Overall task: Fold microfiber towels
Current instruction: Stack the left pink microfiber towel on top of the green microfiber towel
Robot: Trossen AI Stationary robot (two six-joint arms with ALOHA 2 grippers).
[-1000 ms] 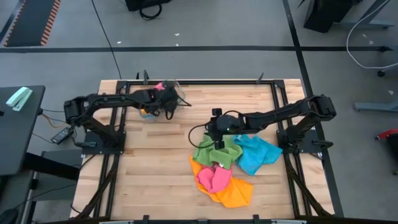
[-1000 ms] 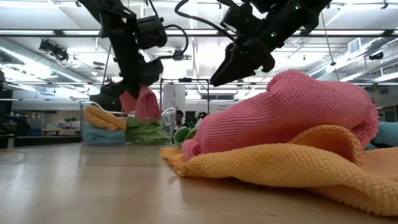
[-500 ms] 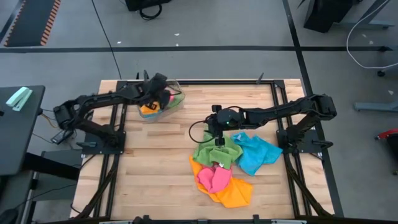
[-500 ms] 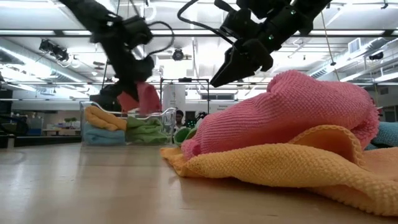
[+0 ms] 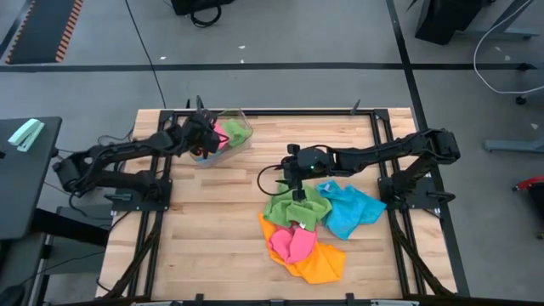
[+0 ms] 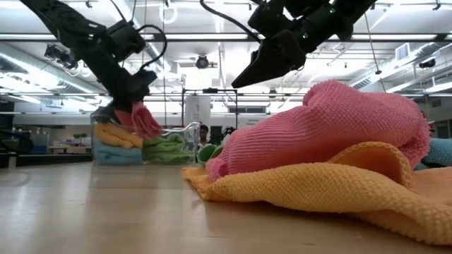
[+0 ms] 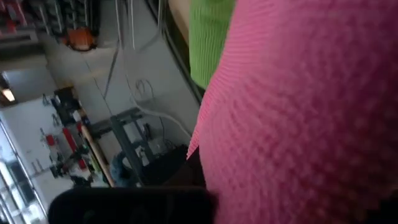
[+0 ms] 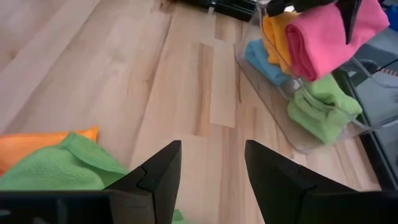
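Note:
My left gripper [image 6: 131,99] is shut on a folded pink towel [image 6: 143,121] and holds it over the clear bin [image 5: 240,138] at the table's far left. Folded orange-yellow [image 8: 278,30], blue [image 8: 261,61] and green [image 8: 323,104] towels lie in the bin. My right gripper [image 8: 212,177] hovers open above the loose pile right of centre. There a green towel [image 5: 297,208], a blue one [image 5: 350,212], a pink one [image 5: 291,245] and an orange one [image 5: 321,265] lie crumpled on each other. My left gripper pinches the folded pink towel by its upper end [image 6: 134,110] between its two fingers, several layers together. The fingers slant down from the table's left. The towel hangs below them, over the orange-yellow towel in the bin. Whether it touches that towel I cannot tell.
Bare wooden table [image 5: 212,221] stretches between the bin and the pile and along the near left. Black frame rails [image 5: 387,153] border the table. My right arm [image 5: 382,155] reaches in from the right edge.
My left gripper has carried the pink towel a little toward the table's left over the bin, sinking slightly and turning as the arm drew back. The towel stays pinched and hanging. My right gripper has kept its place, open.

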